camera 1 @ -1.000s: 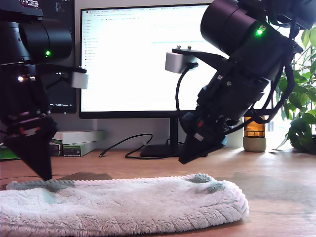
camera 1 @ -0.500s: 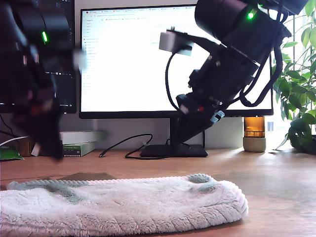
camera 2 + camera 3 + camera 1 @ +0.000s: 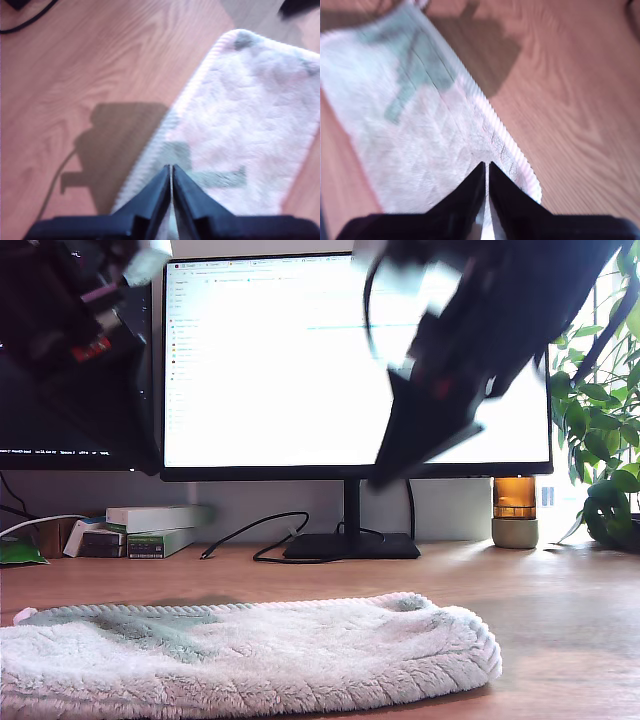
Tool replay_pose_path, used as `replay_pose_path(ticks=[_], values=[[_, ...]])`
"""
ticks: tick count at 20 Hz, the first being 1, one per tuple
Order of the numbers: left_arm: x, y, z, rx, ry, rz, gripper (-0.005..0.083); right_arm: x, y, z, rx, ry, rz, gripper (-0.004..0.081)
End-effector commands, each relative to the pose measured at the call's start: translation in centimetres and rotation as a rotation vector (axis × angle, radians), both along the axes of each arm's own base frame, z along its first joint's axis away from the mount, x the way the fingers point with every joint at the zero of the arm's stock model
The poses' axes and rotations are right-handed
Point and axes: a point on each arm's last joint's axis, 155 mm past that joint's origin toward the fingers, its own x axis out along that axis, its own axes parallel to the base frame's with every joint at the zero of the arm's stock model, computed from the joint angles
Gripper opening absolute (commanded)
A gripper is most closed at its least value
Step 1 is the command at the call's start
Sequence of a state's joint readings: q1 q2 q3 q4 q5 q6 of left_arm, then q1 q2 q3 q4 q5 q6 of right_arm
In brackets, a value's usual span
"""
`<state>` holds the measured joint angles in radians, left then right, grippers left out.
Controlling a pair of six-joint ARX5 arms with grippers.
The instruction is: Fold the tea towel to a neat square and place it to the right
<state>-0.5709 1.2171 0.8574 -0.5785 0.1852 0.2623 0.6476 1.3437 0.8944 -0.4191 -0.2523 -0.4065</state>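
Plush pale tea towel (image 3: pixel 250 655) lies flat on the wooden tabletop (image 3: pixel 560 620), nearest the camera, filling the exterior view's left and centre. Looks soft, light and floppy; I judge it will sag and drag if lifted from one point. Best hold: the thick ribbed corded hem (image 3: pixel 507 142) at the corners, both pincers together.

My first pincer (image 3: pixel 171 172) hangs above the towel near its hem, tips pressed together, gripping nothing. My second pincer (image 3: pixel 486 170) also sits above the hem edge, tips together, empty. Neither touches the cloth.

In the exterior view both arms are motion-blurred, raised high, well clear of the towel.

Behind: monitor (image 3: pixel 330 360), books (image 3: pixel 150 530), potted plant (image 3: pixel 605 440) at the exterior view's right.
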Motion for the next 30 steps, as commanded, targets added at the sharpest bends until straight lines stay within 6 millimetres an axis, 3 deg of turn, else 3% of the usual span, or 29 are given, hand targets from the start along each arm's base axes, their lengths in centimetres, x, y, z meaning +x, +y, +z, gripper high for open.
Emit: replay_pose_path(ticks=[1,7,12,15,22,30], values=[[-1.1,0.4,-1.2,-0.008,0.008,0.01,-0.002,-1.1,-0.5,-0.3,-0.006,0.024,0.0,-0.0012],[-3.2,0.7,-0.9,-0.139,-0.036,0.091,-0.002,-5.1,-1.2,-1.0,0.02,0.045,0.015,-0.0012],[-4.4,1.5,-0.6,-0.196,-0.105,0.156,-0.002,-6.1,-1.5,-1.0,0.074,0.026,-0.005,-0.0012],[-4.5,1.5,0.0,-0.228,-0.104,0.18,-0.002,-5.7,-1.2,-0.6,0.093,0.01,-0.007,-0.0012],[-4.8,1.7,-1.1,-0.198,-0.065,0.187,-0.002,-4.9,-0.7,0.1,0.121,-0.024,-0.009,-0.0012],[-5.9,1.0,-5.2,-0.118,0.089,0.155,-0.002,-2.5,0.2,-3.9,0.056,-0.005,-0.022,-0.0012]])
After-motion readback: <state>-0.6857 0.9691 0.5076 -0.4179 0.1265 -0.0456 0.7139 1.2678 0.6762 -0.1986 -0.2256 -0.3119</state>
